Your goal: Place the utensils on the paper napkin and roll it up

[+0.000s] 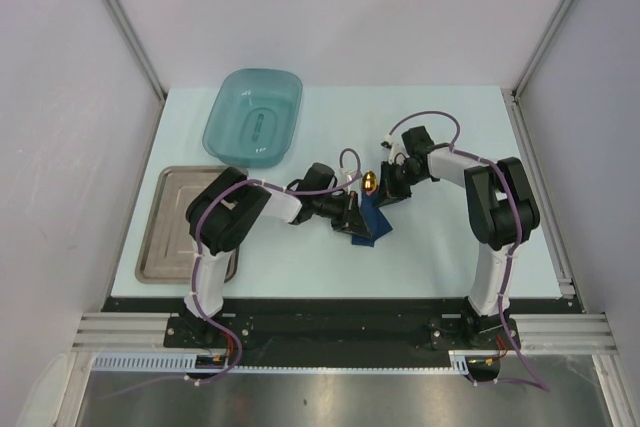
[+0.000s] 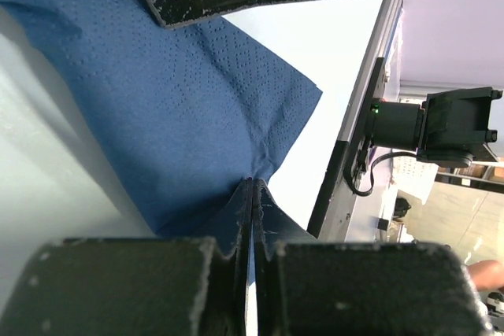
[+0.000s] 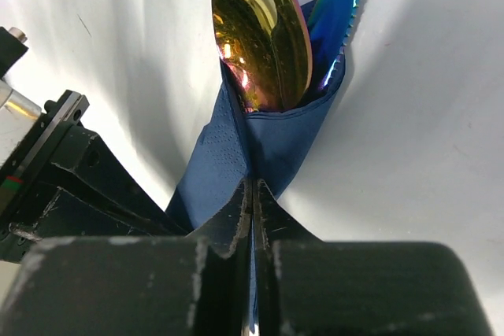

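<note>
- Left gripper [image 2: 250,188] fills the bottom of its own wrist view, jaws pressed together on a fold of the napkin [image 2: 181,108]. The blue paper puckers into the seam at the tips and fans out from there over the table [image 2: 331,53].
- Right gripper [image 3: 252,188] is clenched as well, its jaws meeting with no gap. The napkin's lower fold runs straight into the tips, so it pinches paper and not metal.
- Just past the right tips the napkin wraps the utensils as a narrow, loose sleeve.
- The spoon [image 3: 260,33] sticks its gold bowl out of the sleeve's far end. A blue-tinted serrated knife [image 3: 340,5] pokes out close beside it, on the right of that view.
- The handles are hidden inside the paper, and whether more pieces lie in there cannot be told.
- From above, the bundle lies at mid-table between the two grippers. The left one holds its left side and the right one holds it near the spoon end.
- On the left gripper's side, part of the napkin lies loose and flat, with one corner pointing outward.
- A teal tub [image 1: 255,117] sits at the far left and a metal tray [image 1: 175,222] at the near left, both well apart from the bundle.
</note>
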You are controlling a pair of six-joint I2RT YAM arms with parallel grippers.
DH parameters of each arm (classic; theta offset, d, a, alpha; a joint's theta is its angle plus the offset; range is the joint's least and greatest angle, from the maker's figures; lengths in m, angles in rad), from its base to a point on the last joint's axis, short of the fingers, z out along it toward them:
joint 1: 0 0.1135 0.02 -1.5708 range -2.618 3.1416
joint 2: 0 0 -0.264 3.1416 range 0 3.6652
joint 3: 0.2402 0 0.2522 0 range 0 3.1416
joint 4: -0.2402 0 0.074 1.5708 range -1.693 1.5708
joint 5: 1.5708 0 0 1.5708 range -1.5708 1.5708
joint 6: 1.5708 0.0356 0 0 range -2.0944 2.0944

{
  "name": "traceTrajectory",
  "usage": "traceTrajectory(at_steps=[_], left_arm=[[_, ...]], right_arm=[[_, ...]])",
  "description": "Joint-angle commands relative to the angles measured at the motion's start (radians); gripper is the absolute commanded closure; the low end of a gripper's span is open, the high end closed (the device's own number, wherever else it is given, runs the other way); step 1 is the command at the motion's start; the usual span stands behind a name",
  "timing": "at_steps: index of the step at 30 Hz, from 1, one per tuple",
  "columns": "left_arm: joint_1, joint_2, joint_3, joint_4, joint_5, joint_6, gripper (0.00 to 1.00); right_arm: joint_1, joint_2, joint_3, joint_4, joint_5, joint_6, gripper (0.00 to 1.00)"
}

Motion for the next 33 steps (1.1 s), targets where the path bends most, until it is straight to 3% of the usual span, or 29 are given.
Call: traceTrajectory(at_steps=[1,8,16,25,29,30,33], left_arm=[[-0.008,-0.014,0.019,-0.007,-0.052,0.052,0.98],[-0.011,-0.072,0.008,0.077,-0.024,-0.005,0.87],[-0.027,-0.061,0.005,0.071,-0.024,-0.002,0.86],[-0.028,0.025,-0.015,-0.026,-0.058,0.069,0.99],[-0.028,0.064,0.005,-0.061,-0.065,0.061,1.00],[-0.030,0.069,0.014,-0.063,-0.070,0.056,1.00],[-0.028,0.080,0.021,-0.070,-0.070,0.055,1.00]], right_arm=[[-0.012,0.004,-0.029,-0.004,0.027,-0.045,1.00],[-0.016,0.003,-0.064,0.015,0.045,-0.051,1.00],[-0.017,0.004,-0.101,0.036,0.056,-0.048,1.00],[-0.031,0.011,-0.080,0.041,0.064,-0.044,1.00],[-0.040,0.000,-0.063,0.028,0.039,-0.033,1.00],[-0.043,-0.003,-0.057,0.021,0.033,-0.027,0.97],[-0.049,-0.041,-0.050,0.001,0.009,0.005,0.68]])
